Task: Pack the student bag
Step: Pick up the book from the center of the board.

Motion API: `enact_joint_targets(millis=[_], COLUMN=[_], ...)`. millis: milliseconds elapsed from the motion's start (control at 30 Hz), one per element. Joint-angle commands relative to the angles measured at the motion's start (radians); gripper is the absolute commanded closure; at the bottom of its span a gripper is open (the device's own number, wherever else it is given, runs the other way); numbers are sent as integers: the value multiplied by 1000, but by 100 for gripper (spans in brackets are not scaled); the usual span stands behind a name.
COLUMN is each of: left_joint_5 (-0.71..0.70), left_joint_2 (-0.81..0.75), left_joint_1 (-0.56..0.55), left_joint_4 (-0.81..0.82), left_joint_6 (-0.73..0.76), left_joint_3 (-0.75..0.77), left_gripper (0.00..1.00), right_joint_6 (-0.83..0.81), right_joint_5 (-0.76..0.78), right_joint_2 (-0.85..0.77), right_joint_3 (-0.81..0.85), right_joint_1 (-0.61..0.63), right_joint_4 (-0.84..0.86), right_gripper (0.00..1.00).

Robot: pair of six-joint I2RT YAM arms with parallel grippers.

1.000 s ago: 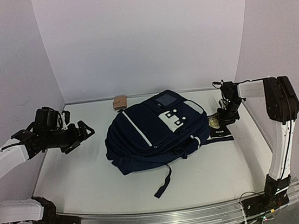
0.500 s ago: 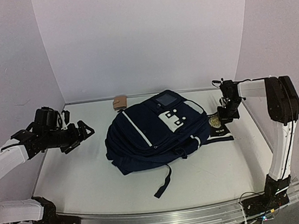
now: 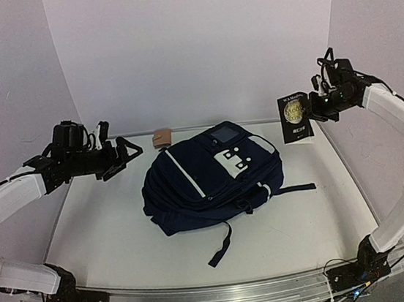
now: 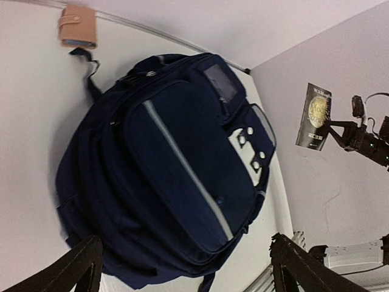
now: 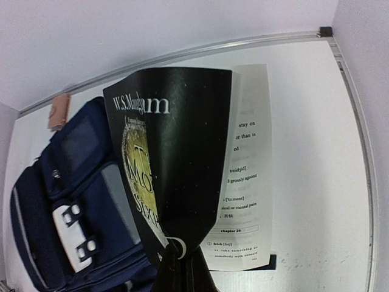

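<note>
Top external view: the student bag (image 3: 210, 183) is seen lying flat on the middle of the table (image 3: 95, 238), front panel up, one dark strap (image 3: 221, 248) trailing toward the near edge. A black book (image 3: 295, 117) is held clear of the table, off the bag's far right side, by the right gripper (image 3: 314, 111), whose jaws are closed on it, presumably so that it can be carried over for packing. The left gripper (image 3: 125, 154) is held fully open and empty, apart from the bag's left side, probably ready to work the bag open. Left wrist view: the spread fingers (image 4: 79, 267) are shown framing the bag with nothing between them; no gaping compartment is seen, which is judged the chief obstacle to putting the book in. A small tan wallet (image 4: 78, 27) is seen lying just beyond the bag's far edge. Right wrist view: the book is gripped at one edge by its cover, so a printed page is splayed loose behind it.
</note>
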Motion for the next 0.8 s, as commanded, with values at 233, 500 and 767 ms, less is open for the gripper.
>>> enact_joint_targets(millis=[233,500,767], left_joint_5=[223,280,314], left_joint_2=[211,347,357], left_joint_1=[-222,-284,-287], left_joint_4=[467,539,563], left_joint_6=[-74,-95,-95], left_joint_3=[221,284,316], left_gripper=[4,4,7], right_joint_6=[167,228,230], right_joint_5=[-327,-369,-356], right_joint_2=[-85,-34,12], right_joint_3=[55,93,103], right_joint_1=[285,432,487], right_joint_4=[131,254,265], right_gripper=[100,100,100])
